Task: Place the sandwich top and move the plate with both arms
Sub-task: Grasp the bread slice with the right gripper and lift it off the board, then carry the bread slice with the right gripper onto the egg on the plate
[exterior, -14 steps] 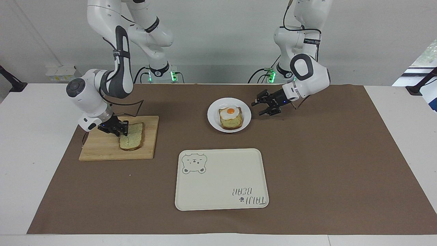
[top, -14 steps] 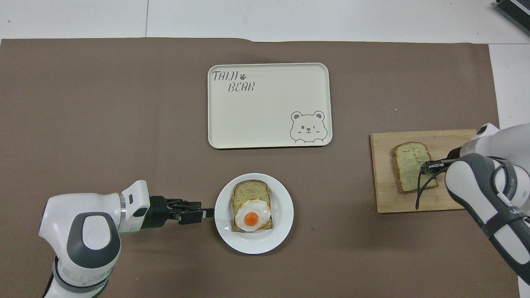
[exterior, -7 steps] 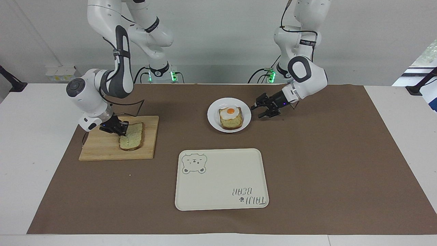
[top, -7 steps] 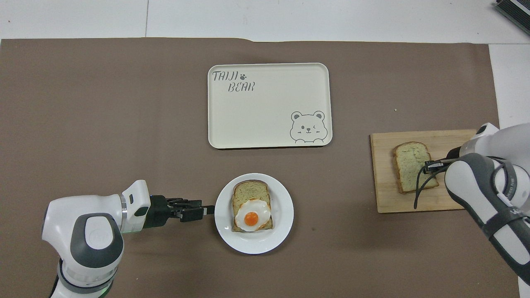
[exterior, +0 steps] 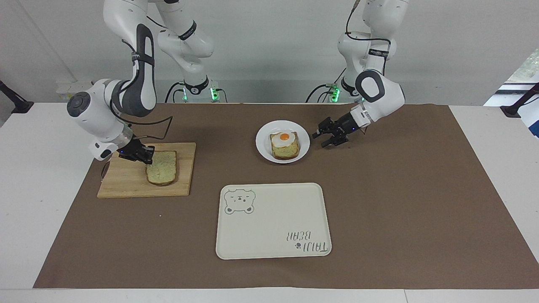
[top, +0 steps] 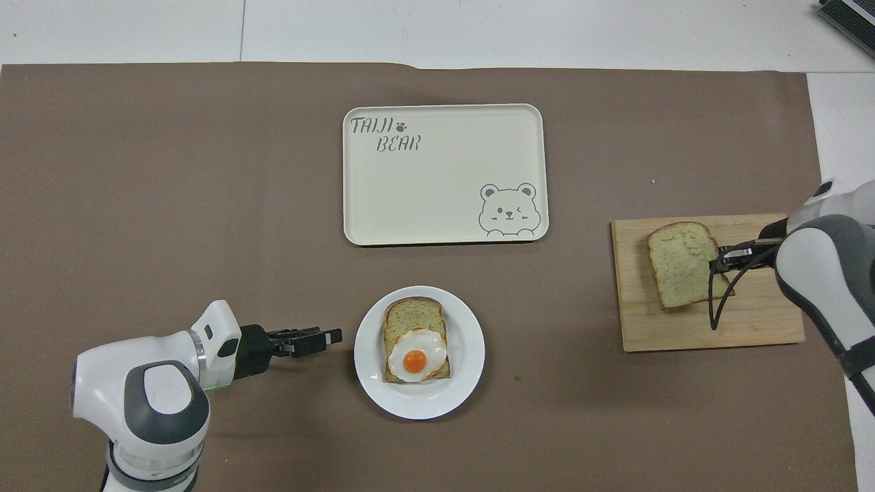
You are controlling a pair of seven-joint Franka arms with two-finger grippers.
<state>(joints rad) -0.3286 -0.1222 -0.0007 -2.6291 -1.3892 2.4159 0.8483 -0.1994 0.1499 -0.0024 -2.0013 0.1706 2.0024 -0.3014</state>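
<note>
Starting nearest the robots: the plate sits on the brown mat with the egg-topped slice on it, unmoved over the last second. The left gripper hangs low just beside the plate's rim on the left arm's side, fingers spread. Half a second ago its tips were right at the rim; now a small gap shows in the overhead view, so it has backed off slightly and looks to be waiting, nothing held. A bit farther out, toward the right arm's end, the wooden cutting board has the real change. The right gripper is pinched on the edge of the sandwich top, and the right arm has come up and pulled back from where it was a second ago. The slice has moved with it: from above it has shifted on the board and turned a little, and its gripped edge seems raised while the rest stays over the board. My read is that the grasp took and the lift is just starting, so carrying it over to the egg slice comes next, plate move not begun. It's floppy bread held by one edge, so sagging or tearing is the risk. Farthest out, the cream bear tray lies bare, untouched.
</note>
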